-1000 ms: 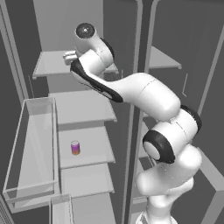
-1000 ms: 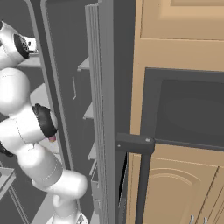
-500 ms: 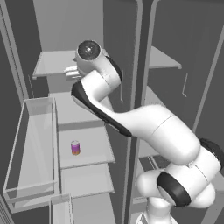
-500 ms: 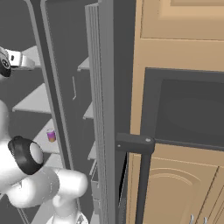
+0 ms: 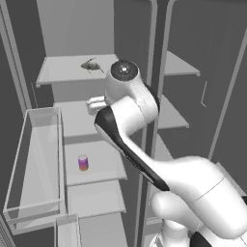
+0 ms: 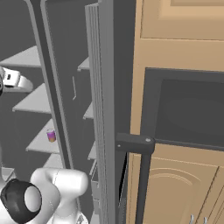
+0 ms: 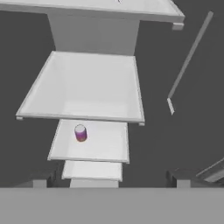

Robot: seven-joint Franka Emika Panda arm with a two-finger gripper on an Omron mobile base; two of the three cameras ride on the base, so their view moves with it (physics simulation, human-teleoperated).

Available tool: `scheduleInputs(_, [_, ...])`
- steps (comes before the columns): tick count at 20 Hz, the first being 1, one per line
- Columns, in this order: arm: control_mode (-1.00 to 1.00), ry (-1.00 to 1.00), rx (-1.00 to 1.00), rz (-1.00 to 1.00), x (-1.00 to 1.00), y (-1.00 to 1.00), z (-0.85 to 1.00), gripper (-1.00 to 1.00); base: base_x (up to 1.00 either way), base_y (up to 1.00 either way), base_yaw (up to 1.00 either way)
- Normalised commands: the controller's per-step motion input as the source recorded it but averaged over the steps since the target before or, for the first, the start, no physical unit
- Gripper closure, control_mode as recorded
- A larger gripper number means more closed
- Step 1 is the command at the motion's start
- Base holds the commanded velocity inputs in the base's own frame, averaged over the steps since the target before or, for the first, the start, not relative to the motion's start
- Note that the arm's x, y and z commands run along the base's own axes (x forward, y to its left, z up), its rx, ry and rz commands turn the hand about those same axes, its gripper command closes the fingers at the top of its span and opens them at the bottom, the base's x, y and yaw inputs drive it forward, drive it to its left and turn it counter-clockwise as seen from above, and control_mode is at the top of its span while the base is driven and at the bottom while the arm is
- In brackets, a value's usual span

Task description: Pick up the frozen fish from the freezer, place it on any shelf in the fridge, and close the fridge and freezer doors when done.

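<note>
so the fish (image 5: 91,65) already looks moved: it lies on the top shelf (image 5: 62,72) of the fridge, two shelves above the can (image 5: 83,162). it's small, flat, dark grey, tail end pointing off sideways. the gripper (image 7: 109,181) has its fingers spread wide with nothing between them. i'd say only closing both doors (image 6: 98,109) is left.

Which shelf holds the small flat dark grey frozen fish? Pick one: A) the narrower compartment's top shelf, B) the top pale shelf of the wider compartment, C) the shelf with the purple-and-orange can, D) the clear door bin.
B: the small flat dark grey frozen fish lies on the top pale shelf, two shelves above the purple-and-orange can.
</note>
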Motion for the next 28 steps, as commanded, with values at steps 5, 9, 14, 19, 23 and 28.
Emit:
scheduleInputs(5, [-1.00,0.36,0.07,-0.01,-1.00,-1.00,0.00,-1.00,0.00,0.00,0.00])
scheduleInputs(9, [-1.00,0.30,0.00,0.00,-0.96,-1.00,0.00,-1.00,0.00,0.00,0.00])
scheduleInputs(14, [-1.00,0.06,0.00,-0.02,-0.47,-0.80,0.00,-1.00,0.00,0.00,0.00])
scheduleInputs(19, [-1.00,0.00,0.00,0.00,0.00,0.00,0.00,-1.00,0.00,0.00,0.00])
scheduleInputs(23, [-1.00,0.00,0.00,0.00,-0.09,0.01,0.00,-1.00,0.00,0.00,0.00])
scheduleInputs(28, [1.00,0.00,0.00,0.00,-0.07,0.06,0.00,-1.00,-0.05,0.24,0.00])
